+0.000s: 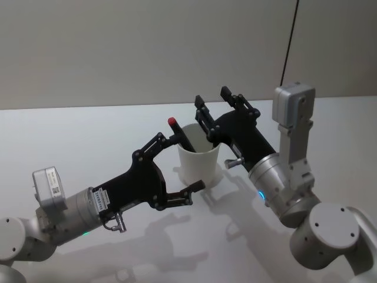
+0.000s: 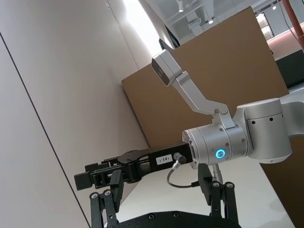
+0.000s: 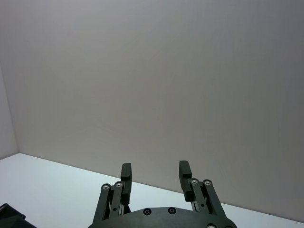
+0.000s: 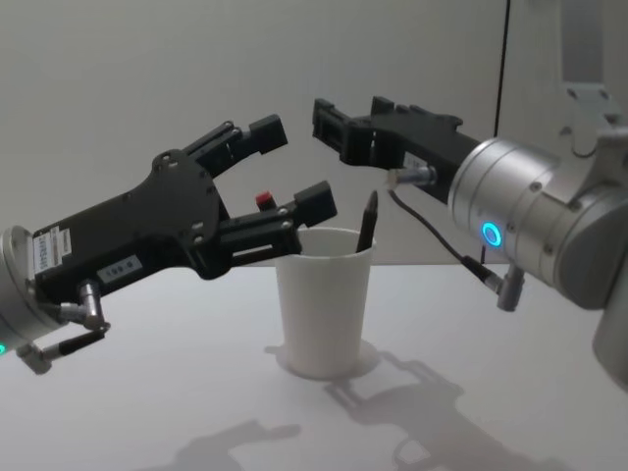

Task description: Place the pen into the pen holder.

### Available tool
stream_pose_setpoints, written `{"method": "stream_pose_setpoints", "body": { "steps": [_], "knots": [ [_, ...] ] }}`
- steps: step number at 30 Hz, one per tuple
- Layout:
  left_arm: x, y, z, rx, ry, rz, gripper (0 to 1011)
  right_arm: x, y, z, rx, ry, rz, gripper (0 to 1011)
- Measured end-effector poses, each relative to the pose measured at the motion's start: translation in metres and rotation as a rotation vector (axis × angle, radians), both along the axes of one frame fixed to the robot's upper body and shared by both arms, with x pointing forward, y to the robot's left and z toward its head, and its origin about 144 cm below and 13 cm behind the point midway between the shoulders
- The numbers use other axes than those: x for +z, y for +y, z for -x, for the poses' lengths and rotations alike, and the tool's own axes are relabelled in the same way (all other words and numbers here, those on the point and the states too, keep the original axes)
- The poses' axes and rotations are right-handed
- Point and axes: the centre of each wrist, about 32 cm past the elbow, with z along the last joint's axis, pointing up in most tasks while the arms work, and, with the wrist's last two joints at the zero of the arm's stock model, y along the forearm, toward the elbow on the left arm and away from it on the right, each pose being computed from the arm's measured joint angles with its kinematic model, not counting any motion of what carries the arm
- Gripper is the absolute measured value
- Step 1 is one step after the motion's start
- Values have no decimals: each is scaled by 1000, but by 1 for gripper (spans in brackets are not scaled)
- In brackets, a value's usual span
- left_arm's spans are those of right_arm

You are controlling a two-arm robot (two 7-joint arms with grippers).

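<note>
The pen holder [image 1: 198, 163] is a plain white paper cup with a rolled rim, narrower at its base than at its mouth, standing upright on the white table [image 1: 70, 135] between the two arms. In the chest view it [image 4: 325, 302] casts a faint round shadow around its foot.

Two slim things stand in it. A dark pen [image 4: 367, 222] leans against the rim on the robot's right side, its tip rising a little above the edge. A second dark stick with a red cap [image 1: 174, 122] leans out over the rim on the left; from the chest its red end [image 4: 263, 200] just peeks out behind a finger of the left tool. The lower parts of both are hidden inside the cup.

The left tool [image 1: 187, 165] reaches in from the left with its fingers spread wide, gripping nothing; the chest view shows it [image 4: 294, 167] the same way. The right tool [image 1: 212, 98] hovers just behind and above the rim, its fingers apart and empty, and its own wrist view shows them [image 3: 153, 173] parted against a bare wall.
</note>
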Motion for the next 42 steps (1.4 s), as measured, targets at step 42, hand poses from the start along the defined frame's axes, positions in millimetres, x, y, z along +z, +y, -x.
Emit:
{"method": "stream_pose_setpoints", "body": {
  "steps": [42],
  "knots": [
    [0, 0, 0, 0, 0, 0, 1003, 0, 3, 3, -2, -15, -9, 1001]
  ]
}}
